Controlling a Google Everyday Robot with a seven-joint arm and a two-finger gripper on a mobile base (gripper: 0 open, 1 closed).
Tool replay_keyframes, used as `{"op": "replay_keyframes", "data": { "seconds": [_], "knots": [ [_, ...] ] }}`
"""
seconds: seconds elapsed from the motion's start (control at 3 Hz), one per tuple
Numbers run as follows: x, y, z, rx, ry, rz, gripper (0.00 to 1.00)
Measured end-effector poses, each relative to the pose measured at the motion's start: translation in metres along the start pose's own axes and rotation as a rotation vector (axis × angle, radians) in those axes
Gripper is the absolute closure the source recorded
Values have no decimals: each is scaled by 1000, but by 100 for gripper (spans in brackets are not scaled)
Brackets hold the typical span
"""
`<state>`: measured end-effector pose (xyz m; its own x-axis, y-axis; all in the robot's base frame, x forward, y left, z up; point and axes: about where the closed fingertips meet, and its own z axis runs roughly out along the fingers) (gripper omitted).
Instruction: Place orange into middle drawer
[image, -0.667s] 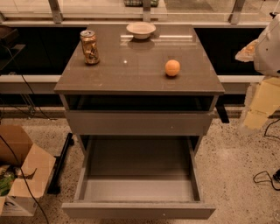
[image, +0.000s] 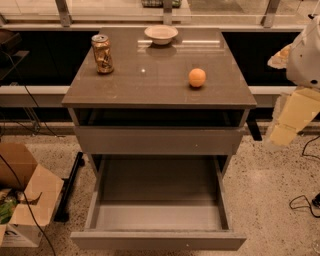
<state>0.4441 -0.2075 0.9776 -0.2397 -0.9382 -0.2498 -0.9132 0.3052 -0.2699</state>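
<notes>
Only the gripper has moved since a moment ago: orange (image: 197, 77) sits on the table (image: 150, 92) at 3 o'clock, drawer (image: 160, 187) pulled out below. Gripper (image: 292, 117) hangs off-table, farther toward 3 o'clock; it is fully open. Pickup not begun.

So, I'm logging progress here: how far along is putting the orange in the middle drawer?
Done: the middle drawer is pulled open, its floor bare. In hand: nothing; the gripper hangs right of the cabinet, off the tabletop. Left: the orange sits on the cabinet top, ungrasped, so picking it up and placing it remain.
</notes>
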Motion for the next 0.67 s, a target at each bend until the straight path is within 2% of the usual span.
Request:
{"op": "replay_keyframes", "data": {
  "seconds": [0.33, 0.67],
  "knots": [
    [-16, -6, 9, 29, -92, 40, 0],
    [-42, -17, 17, 52, -211, 52, 0]
  ]
}}
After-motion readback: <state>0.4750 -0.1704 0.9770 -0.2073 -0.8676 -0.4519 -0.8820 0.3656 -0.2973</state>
